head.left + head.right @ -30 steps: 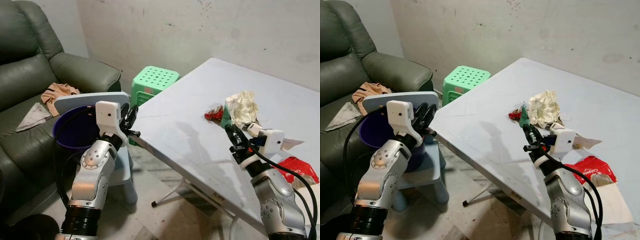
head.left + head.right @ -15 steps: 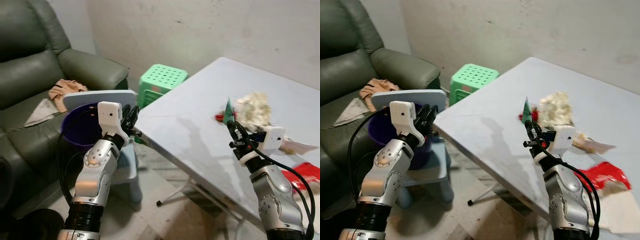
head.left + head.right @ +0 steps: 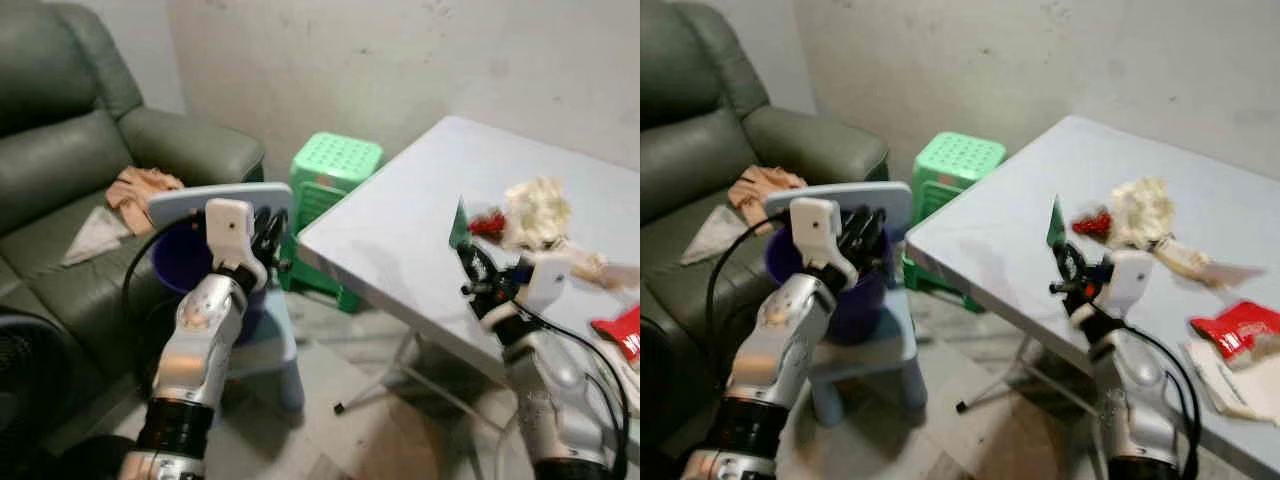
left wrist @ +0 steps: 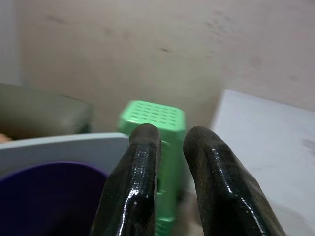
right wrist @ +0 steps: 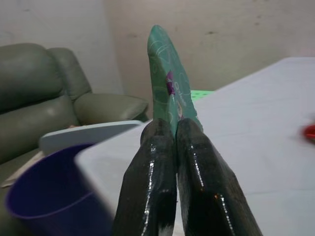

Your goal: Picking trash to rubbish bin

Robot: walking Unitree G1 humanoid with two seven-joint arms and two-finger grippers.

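Camera is swinging left since a second ago: desk (image 3: 400,230) sliding right, sofa (image 3: 70,150) showing more. Right hand (image 3: 470,262), earlier beside the tissue wad (image 3: 535,210), is now carrying a green wrapper (image 3: 459,222) level over the desk, fingers pinching its lower end, long axis standing upright. Purple bin (image 3: 855,290) is sitting on a small blue chair (image 3: 865,345), off at 9 o'clock from the wrapper, past the desk corner. Left hand (image 3: 268,235) is hovering just over the bin rim, fingers narrowly parted, holding nothing. It is standing in the drop path. Green stool (image 3: 335,165) is at 11 o'clock. Red packet (image 3: 1230,328) is waiting at 3 o'clock.
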